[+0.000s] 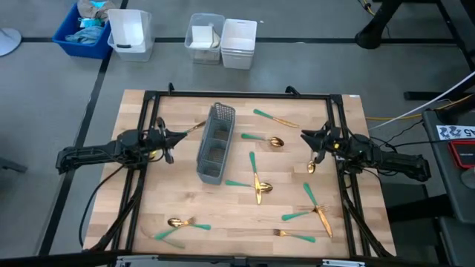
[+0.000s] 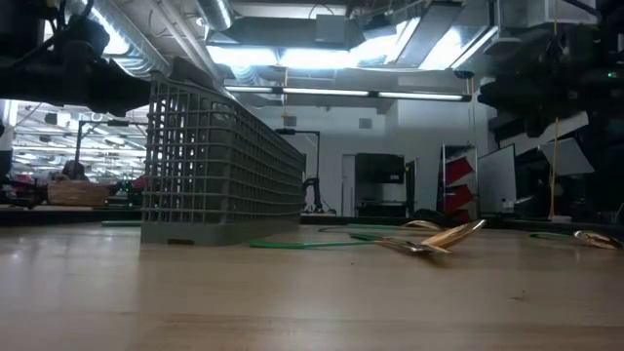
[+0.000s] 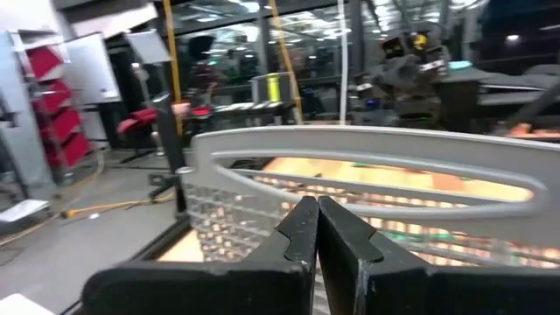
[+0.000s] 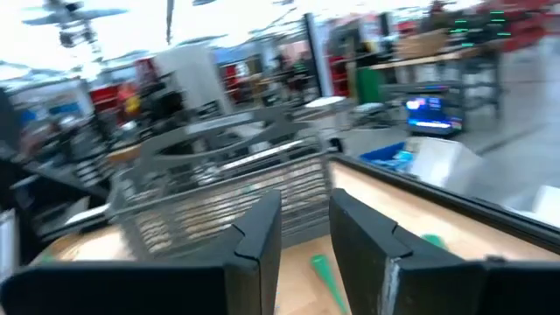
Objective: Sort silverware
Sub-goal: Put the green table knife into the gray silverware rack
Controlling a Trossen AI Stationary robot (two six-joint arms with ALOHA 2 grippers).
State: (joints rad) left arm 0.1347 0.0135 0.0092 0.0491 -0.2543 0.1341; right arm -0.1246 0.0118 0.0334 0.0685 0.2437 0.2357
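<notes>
Both arms reach inward over the table. The left gripper [image 1: 180, 136] has its fingers pressed together, empty, beside the grey mesh caddy [image 1: 215, 142]. The right gripper [image 1: 306, 136] is spread, holding nothing, the silverware [image 1: 257, 184] scattered below and around it.

My left gripper [image 3: 317, 229] is shut tight, fingers pressed together. My right gripper [image 4: 305, 229] has a gap between its fingers. Both arms reach toward each other.

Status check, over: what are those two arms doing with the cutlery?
Left gripper shut, beside caddy. Right gripper open, holding nothing. Silverware scattered on table, unsorted. Path clear.
</notes>
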